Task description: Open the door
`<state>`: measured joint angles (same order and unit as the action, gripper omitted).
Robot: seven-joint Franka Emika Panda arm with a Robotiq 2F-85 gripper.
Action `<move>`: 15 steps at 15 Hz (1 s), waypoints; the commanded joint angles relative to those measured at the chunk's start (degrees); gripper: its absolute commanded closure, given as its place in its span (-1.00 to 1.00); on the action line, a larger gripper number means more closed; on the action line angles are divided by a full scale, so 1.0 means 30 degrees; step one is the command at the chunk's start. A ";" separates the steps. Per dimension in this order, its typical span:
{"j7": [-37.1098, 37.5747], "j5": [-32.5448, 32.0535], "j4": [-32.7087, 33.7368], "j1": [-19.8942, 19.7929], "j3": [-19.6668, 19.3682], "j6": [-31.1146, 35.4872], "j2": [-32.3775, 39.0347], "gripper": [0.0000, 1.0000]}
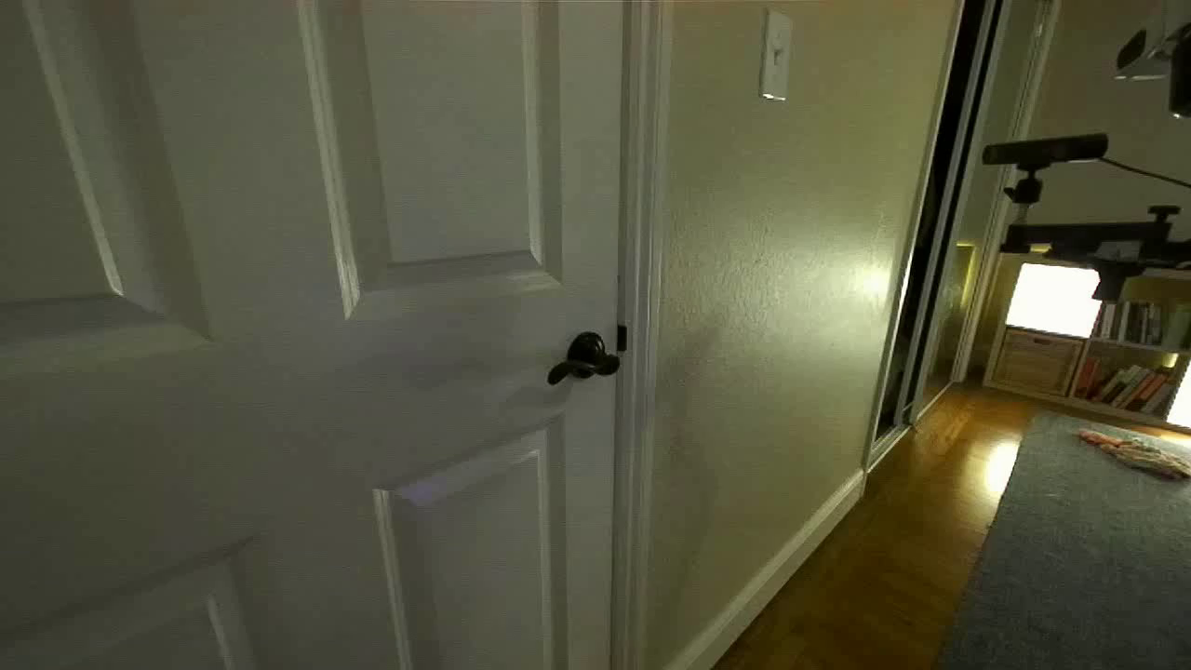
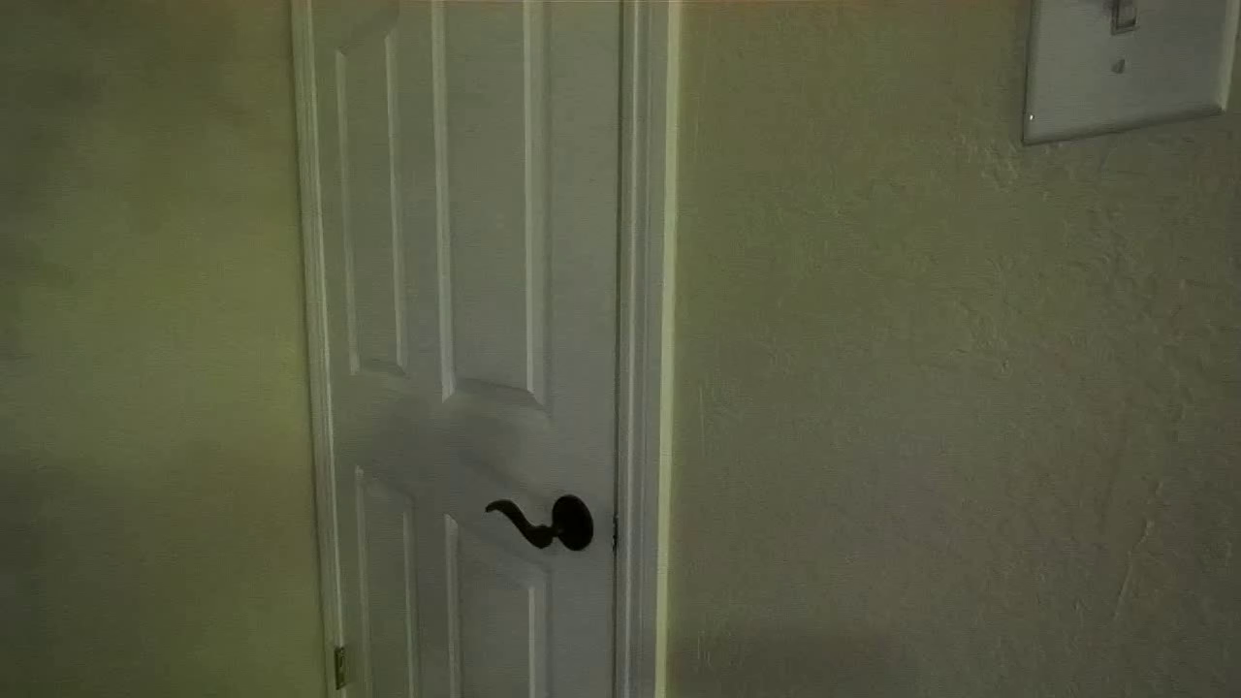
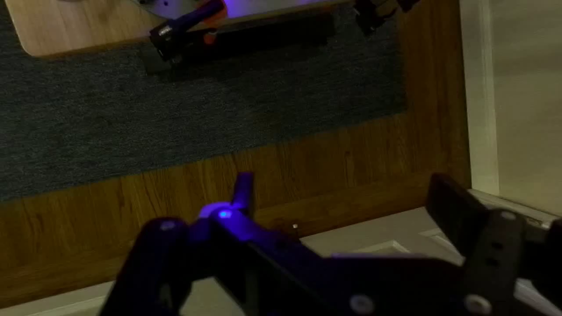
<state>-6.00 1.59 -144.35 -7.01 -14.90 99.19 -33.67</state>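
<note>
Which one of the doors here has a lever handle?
The white panelled door: its black lever handle sets it apart; the glossy sliding door shows none.

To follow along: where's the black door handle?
In both exterior views, the black handle is on the door, near its right edge, by the frame.

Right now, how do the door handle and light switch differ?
Colour: the handle is black, the switch white.
Shape: the handle is a curved lever; the switch is mostly flat and rectangular.
Place: the handle is on the door; the switch is on the wall, higher up in both exterior views.
Shared: nothing visibly touches either in those views.
</note>
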 commanded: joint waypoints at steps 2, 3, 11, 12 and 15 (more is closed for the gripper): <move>-0.0201 0.0186 0.0027 -0.0432 0.0369 -0.0032 0.0074 -1.00; -0.0201 0.0186 0.0027 -0.0432 0.0369 -0.0032 0.0074 -1.00; 0.1439 0.1385 0.0492 0.0045 0.1350 0.1939 0.2618 -1.00; 0.1821 0.1809 0.0739 0.0093 0.1577 0.2569 0.3357 -1.00; 0.3398 0.2755 0.1676 0.0048 0.2240 0.4524 0.5448 -1.00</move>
<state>-0.50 7.26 -142.92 -6.92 -9.64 108.89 -23.50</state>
